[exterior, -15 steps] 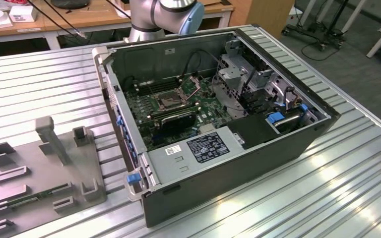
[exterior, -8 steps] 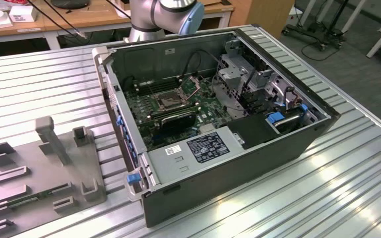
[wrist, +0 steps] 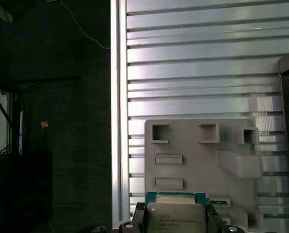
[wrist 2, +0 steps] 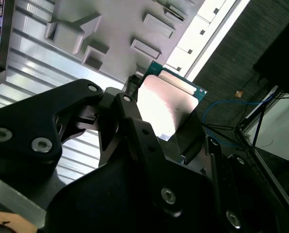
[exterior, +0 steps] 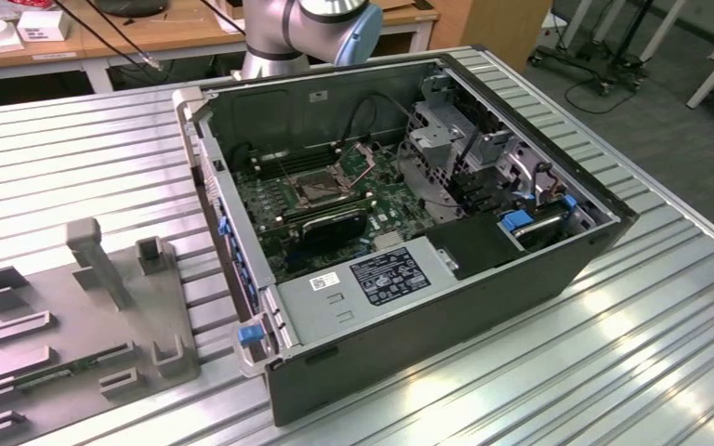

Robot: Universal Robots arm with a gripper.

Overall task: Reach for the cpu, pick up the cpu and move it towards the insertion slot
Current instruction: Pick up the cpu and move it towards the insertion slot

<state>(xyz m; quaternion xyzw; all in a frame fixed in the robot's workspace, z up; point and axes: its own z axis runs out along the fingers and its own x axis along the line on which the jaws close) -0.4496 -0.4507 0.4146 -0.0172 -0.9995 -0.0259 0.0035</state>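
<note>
Your black two-finger gripper (wrist 2: pixel 164 114) is clamped on the cpu (wrist 2: pixel 176 97), a thin square chip with a pale silvery metal lid and green edge, pinched by opposite edges in both wrist views. There's small dark print on the lid. The chip hangs above the grey plastic tray (wrist: pixel 198 145) on the ribbed metal table (wrist: pixel 193 73). The insertion slot (exterior: pixel 313 190), a silver-framed square socket, sits on the green board inside the open black computer case (exterior: pixel 456 307). The grey power supply (exterior: pixel 332 311) carries labels.

cpu (wrist: pixel 176 218): silvery top, green rim | tray (wrist: pixel 183 145): grey | table (wrist: pixel 193 73): ribbed silver | floor (wrist: pixel 76 121): seemingly dark grey
</note>
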